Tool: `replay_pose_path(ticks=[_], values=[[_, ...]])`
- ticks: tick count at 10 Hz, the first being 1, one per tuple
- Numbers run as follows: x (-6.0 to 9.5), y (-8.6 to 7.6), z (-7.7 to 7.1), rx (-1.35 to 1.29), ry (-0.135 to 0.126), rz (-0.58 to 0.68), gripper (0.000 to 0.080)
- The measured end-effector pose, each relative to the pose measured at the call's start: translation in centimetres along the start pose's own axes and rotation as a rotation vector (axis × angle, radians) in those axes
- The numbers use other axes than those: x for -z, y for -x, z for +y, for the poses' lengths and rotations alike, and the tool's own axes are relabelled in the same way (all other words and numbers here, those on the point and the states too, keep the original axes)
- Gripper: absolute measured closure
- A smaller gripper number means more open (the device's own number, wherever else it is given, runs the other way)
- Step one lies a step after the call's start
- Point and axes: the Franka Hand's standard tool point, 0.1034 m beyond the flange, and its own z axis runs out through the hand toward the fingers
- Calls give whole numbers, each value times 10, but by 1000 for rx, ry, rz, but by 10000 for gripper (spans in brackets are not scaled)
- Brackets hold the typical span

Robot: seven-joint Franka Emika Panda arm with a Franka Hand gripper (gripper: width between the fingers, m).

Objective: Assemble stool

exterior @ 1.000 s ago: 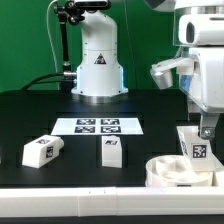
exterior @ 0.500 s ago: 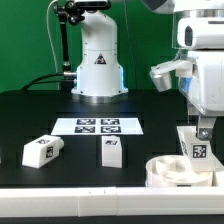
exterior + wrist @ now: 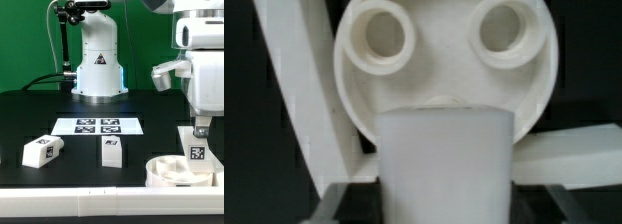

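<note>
My gripper was closing on one stool leg, jaws at its two sides. In the wrist view the fingers flanked the leg on either side

The leg was between the jaws, tag facing the exterior camera, at the exterior view's right edge. Its lower end sat down within the rim of the round seat, at the seat's far right part. Couldn't tell whether the leg's end was touching the seat floor or hanging just above it; the near rim hid that

The seat lay flat on the black table, front right corner as the exterior view had it. The wrist view showed the seat face-on behind the leg, with two round sockets open and unfilled, one on each side above the leg's end

Two more legs were loose on the table, both well apart from the seat. One leg lay on its side, skewed, at the exterior view's left. The other leg lay squarely near the middle, just in front of the marker board, not touching it

Robot base stood behind the marker board
</note>
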Motion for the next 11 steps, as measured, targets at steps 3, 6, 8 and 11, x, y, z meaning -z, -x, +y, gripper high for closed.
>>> replay_pose_path(ticks=[3, 6, 8, 11], values=[[0, 0, -1, -236, -3, 2, 468], [-1, 0, -2, -584, -7, 7, 465], [-1, -1, -3, -832, -13, 10, 465], [0, -3, -5, -1138, -29, 17, 465]])
